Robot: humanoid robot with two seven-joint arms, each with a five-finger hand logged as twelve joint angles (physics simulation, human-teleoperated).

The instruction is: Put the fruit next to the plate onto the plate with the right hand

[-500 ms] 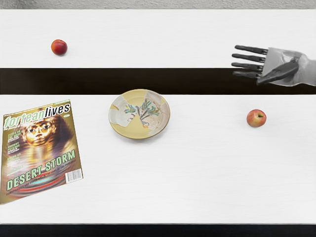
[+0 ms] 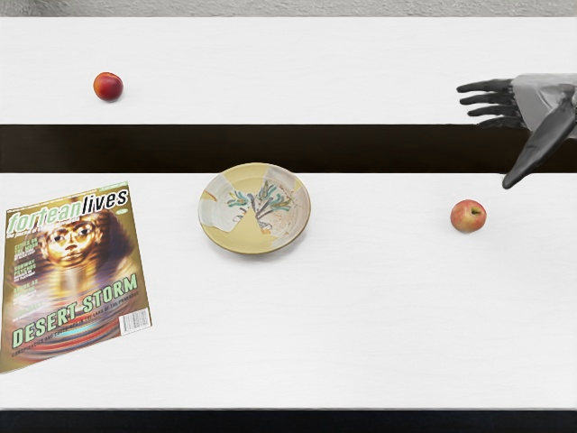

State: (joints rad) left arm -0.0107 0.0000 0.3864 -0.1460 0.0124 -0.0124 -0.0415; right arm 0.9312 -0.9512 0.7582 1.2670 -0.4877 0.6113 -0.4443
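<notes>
Fingers [image 2: 482,87] on my right hand [image 2: 532,104] are spread wide and nearly straight, pointing toward the left of the head view, and they have hold of nothing. The thumb [image 2: 527,158] juts down and to the left, away from the palm, with its tip just past the dark gap [image 2: 270,149] between the two white tabletops, over the back edge of the near one. On my screen the hand sits at the upper right, its arm entering from the right edge, over the front edge of the far table [image 2: 270,54]. I cannot tell from this single view how high it hangs above the surface. It is up and to the right of the apple [image 2: 468,216] and apart from it. That apple, red and yellow with its stem end turned up, rests on the near table [image 2: 361,316], toward the right side and close to the back edge. It is not on the plate [image 2: 216,230], which lies well to the apple's left on the same table, yellowish with a green and blue leafy pattern, its whole painted face showing. A magazine [image 2: 72,271] lies flat at the left of the near table, slightly tilted, its cover bearing a golden mask and the words DESERT STORM. On the far table, toward its left, sits a second red fruit [image 2: 108,87], across the gap from the plate and well apart from it.
</notes>
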